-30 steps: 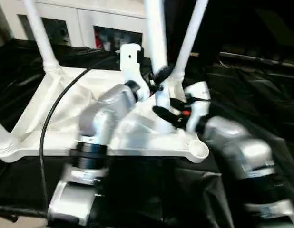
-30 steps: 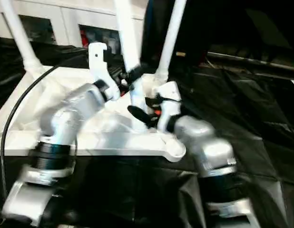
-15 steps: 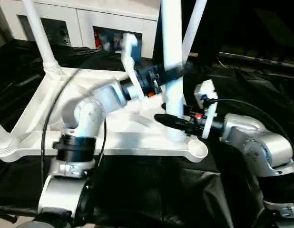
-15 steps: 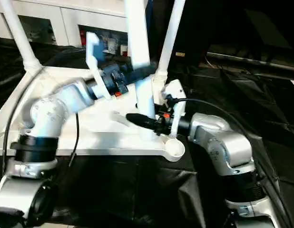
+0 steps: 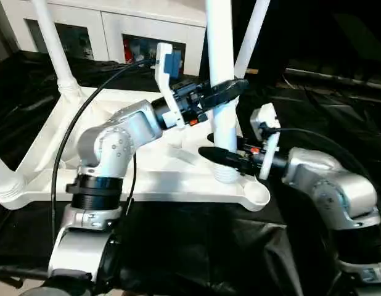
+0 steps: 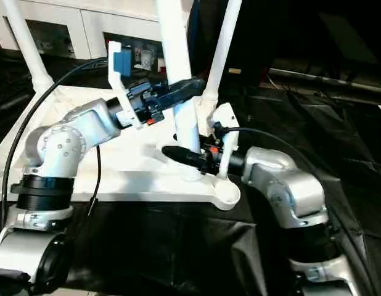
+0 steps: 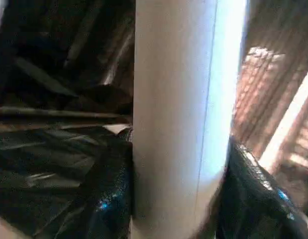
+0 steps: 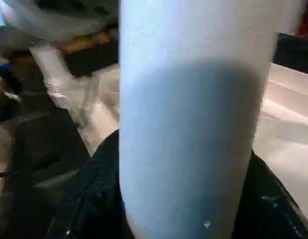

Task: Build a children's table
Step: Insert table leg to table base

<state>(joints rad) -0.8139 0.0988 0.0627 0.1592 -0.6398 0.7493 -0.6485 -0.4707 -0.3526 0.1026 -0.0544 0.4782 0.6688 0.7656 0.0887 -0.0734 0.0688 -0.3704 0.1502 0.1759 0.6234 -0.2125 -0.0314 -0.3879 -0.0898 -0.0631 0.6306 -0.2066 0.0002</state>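
**Leg gripped by both hands over the near-right corner**

Tabletop [image 5: 147,160] lies upside down in front of me on black sheeting [image 5: 326,117], its ribbed underside facing up and its round corner sockets showing. I see legs already standing in three corners: one at the far left [image 5: 52,43], one at the far right [image 5: 252,34], and the flared foot of another at the near left [image 5: 5,185], cut off by the edge of my head view.

My work is on the fourth leg [image 5: 220,74]. It stands nearly upright, a little inboard of the near-right corner socket [image 5: 259,195], with its lower end [image 5: 226,174] resting on or just above the tabletop beside that socket; I cannot tell whether it touches. The socket itself is open and unfilled.

My left hand [image 5: 224,91] reaches in from the left and is clamped on the leg partway up, a black finger [image 7: 109,199] on each side of the white tube in the wrist view. My right hand [image 5: 222,155] comes in from the right, lower down, and is also closed around the leg just above its lower end, its fingers [image 8: 94,199] hugging the tube on both sides.

A black cable [image 5: 73,135] loops from my left forearm across the tabletop. Behind the table stands a white cabinet [image 5: 104,24] with glass doors.
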